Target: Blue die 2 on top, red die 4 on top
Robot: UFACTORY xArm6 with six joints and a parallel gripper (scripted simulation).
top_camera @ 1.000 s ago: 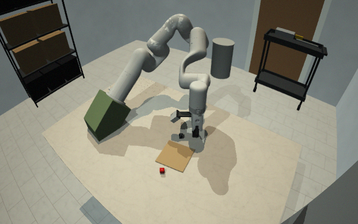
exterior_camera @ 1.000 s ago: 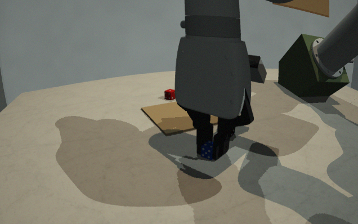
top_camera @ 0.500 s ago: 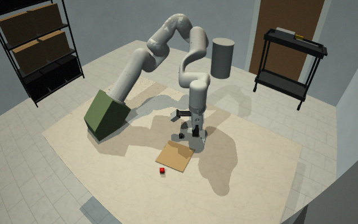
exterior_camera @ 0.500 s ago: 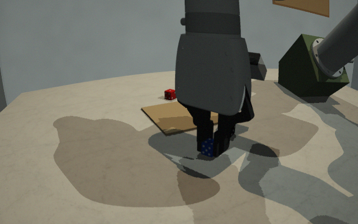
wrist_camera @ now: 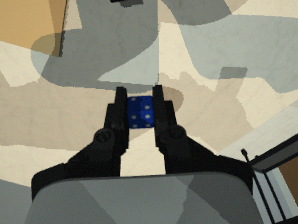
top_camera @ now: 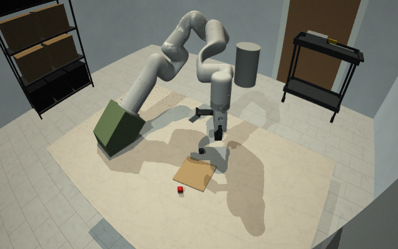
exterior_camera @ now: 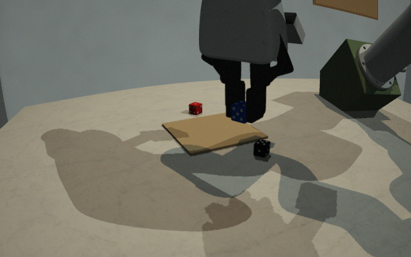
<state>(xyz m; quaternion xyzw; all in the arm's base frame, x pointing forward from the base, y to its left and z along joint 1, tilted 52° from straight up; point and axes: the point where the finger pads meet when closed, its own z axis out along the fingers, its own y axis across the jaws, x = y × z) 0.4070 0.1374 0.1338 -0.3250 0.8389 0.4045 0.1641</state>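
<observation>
My gripper (exterior_camera: 245, 111) is shut on the blue die (exterior_camera: 239, 112) and holds it in the air above the table; the die also shows between the fingers in the wrist view (wrist_camera: 140, 111). In the top view the gripper (top_camera: 218, 135) hangs above the table behind the mat, and the die is hidden by the fingers. The tan mat (top_camera: 194, 172) (exterior_camera: 211, 131) lies flat on the table. The red die (top_camera: 180, 189) (exterior_camera: 195, 108) lies on the table beside the mat.
The green arm base (top_camera: 117, 126) stands on the table to the left. A grey cylinder (top_camera: 247, 64), a black cart (top_camera: 322, 73) and a shelf with boxes (top_camera: 40, 53) stand on the floor away from the table.
</observation>
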